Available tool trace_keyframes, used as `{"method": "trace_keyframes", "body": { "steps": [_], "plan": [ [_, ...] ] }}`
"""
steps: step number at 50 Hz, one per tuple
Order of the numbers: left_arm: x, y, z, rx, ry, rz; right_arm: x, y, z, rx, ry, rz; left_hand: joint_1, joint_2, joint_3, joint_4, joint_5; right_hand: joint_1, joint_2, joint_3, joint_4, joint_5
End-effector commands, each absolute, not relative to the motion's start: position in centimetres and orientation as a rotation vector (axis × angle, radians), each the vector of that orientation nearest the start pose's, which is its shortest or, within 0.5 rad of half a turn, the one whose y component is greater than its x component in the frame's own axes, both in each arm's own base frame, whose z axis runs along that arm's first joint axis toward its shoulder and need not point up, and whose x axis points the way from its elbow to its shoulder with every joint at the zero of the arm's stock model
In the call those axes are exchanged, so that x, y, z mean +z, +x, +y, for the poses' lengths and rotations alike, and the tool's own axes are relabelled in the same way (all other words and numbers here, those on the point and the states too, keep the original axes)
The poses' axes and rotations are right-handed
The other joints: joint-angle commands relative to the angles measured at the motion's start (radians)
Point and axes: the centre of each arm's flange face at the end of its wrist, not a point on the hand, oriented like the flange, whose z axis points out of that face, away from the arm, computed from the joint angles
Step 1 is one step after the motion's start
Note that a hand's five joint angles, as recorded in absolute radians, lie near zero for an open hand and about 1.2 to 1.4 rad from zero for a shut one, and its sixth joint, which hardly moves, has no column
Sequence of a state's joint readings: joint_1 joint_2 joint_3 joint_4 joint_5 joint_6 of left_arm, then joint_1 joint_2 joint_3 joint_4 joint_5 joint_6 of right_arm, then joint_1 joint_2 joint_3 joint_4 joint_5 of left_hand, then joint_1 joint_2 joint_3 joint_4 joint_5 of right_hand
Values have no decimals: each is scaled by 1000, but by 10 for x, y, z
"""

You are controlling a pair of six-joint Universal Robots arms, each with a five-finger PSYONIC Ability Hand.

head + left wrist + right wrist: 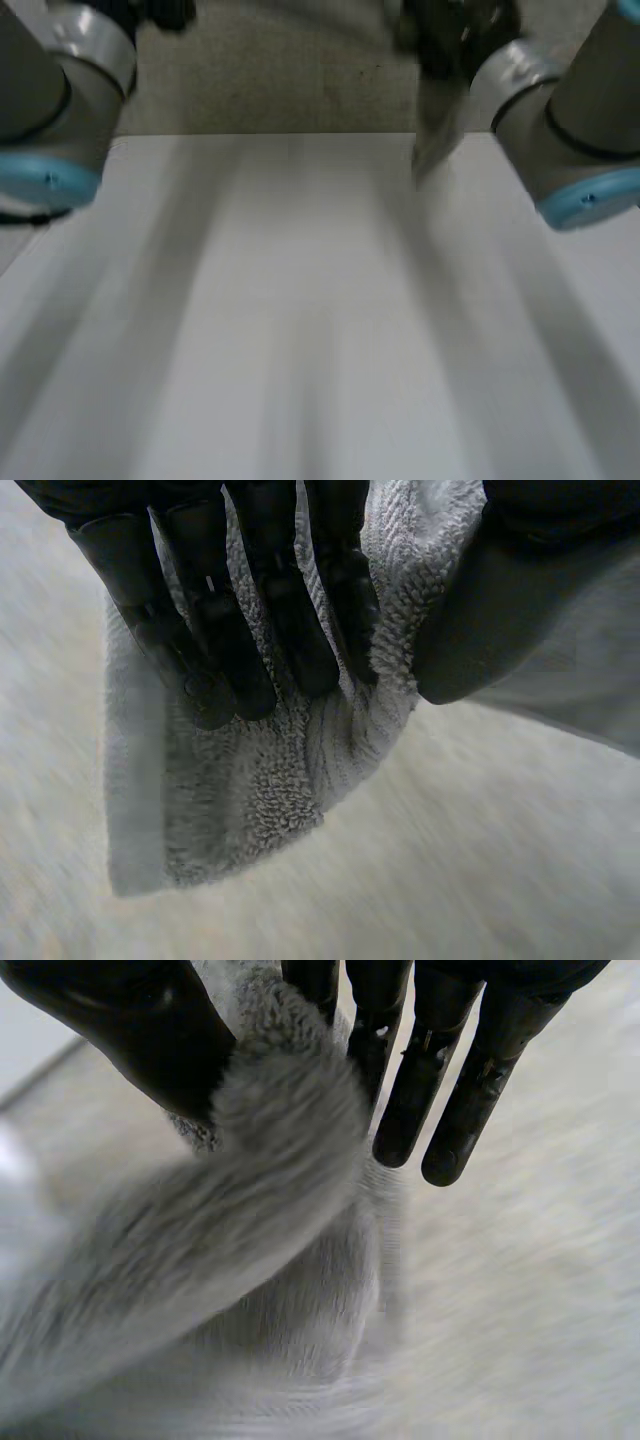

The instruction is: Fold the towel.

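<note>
In the left wrist view a grey terry towel (260,780) hangs from my left hand (250,610), whose fingers press it against the thumb. One corner of the cloth droops below the fingertips. In the right wrist view my right hand (150,1030) pinches another bunched part of the towel (270,1160) between thumb and fingers. From the head view, the right hand (450,35) is raised beyond the table's far edge with a strip of towel (437,135) hanging under it.
The white table (300,320) stretches out below both arms. Beyond its far edge stands a concrete wall (280,90). My left arm (50,110) and right arm (570,130) show in the two upper corners of the head view.
</note>
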State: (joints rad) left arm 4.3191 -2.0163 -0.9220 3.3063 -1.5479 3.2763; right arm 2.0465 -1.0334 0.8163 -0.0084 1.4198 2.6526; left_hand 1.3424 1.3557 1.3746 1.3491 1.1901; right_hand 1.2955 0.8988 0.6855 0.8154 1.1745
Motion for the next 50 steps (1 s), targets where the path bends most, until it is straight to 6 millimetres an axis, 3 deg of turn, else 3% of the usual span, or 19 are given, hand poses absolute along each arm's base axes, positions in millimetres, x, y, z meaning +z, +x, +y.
{"method": "trace_keyframes", "body": {
  "steps": [1,4,6,7,9,12,14,19,31,34,35,36,37,38,39,40,41,44,50],
  "plan": [
    [256,-284,-313,-2433,814,2262,275,329,-313,-2064,-1207,1848,54,41,22,47,32,101,497,711,581,47],
    [237,-281,-306,-2366,828,2326,265,328,-312,-2037,-1224,1870,54,41,22,47,32,101,497,711,581,47],
    [207,-272,-295,-2236,855,2407,239,327,-308,-1965,-1277,1925,54,41,22,47,32,101,497,711,581,47],
    [207,-272,-295,-2235,855,2407,239,327,-308,-1964,-1277,1925,54,41,22,47,32,101,497,711,581,47],
    [184,-260,-288,-2104,887,2441,211,324,-302,-1874,-1353,1986,54,41,22,47,32,101,497,711,581,47],
    [174,-253,-283,-2038,916,2446,198,323,-298,-1832,-1396,2009,54,41,22,47,32,101,497,711,581,47],
    [155,-242,-274,-1913,985,2438,178,320,-289,-1760,-1483,2045,54,41,22,47,32,101,497,711,581,47],
    [141,-236,-253,-1794,1094,2421,165,317,-274,-1696,-1573,2055,54,41,22,47,32,101,497,711,581,47],
    [182,-224,-220,-1917,1080,2304,176,304,-239,-1604,-1586,2087,54,41,22,47,32,101,497,711,581,47],
    [192,-221,-209,-1962,1076,2264,172,300,-226,-1542,-1600,2105,54,41,22,47,32,-95,302,515,385,-148],
    [198,-220,-206,-1990,1077,2239,170,298,-223,-1526,-1599,2118,-36,-49,-68,-43,-58,-278,119,332,202,-332],
    [204,-220,-206,-2020,1069,2211,168,296,-220,-1512,-1602,2126,-406,-419,-438,-413,-428,-483,-87,127,-3,-537],
    [204,-220,-206,-2020,1068,2211,168,296,-220,-1511,-1602,2126,-410,-423,-442,-416,-432,-485,-89,125,-5,-539],
    [211,-220,-207,-2047,1058,2183,165,295,-219,-1499,-1602,2133,-904,-917,-936,-910,-926,-639,-243,-29,-159,-693],
    [211,-220,-207,-2048,1058,2182,165,295,-219,-1499,-1602,2133,-909,-922,-941,-915,-931,-641,-244,-31,-161,-694],
    [215,-220,-209,-2068,1046,2169,164,293,-219,-1495,-1598,2139,-1112,-1125,-1144,-1119,-1134,-786,-390,-176,-306,-840],
    [220,-222,-214,-2094,1044,2143,164,292,-219,-1493,-1590,2146,-1108,-1122,-1141,-1115,-1131,-913,-516,-303,-433,-966],
    [233,-229,-225,-2157,1033,2087,164,291,-221,-1482,-1530,2171,-1111,-1125,-1143,-1118,-1133,-993,-597,-383,-513,-1047],
    [225,-243,-248,-2140,1065,2110,165,291,-221,-1467,-1421,2200,-1094,-1107,-1126,-1100,-1116,-987,-591,-377,-507,-1041]
  ]
}}
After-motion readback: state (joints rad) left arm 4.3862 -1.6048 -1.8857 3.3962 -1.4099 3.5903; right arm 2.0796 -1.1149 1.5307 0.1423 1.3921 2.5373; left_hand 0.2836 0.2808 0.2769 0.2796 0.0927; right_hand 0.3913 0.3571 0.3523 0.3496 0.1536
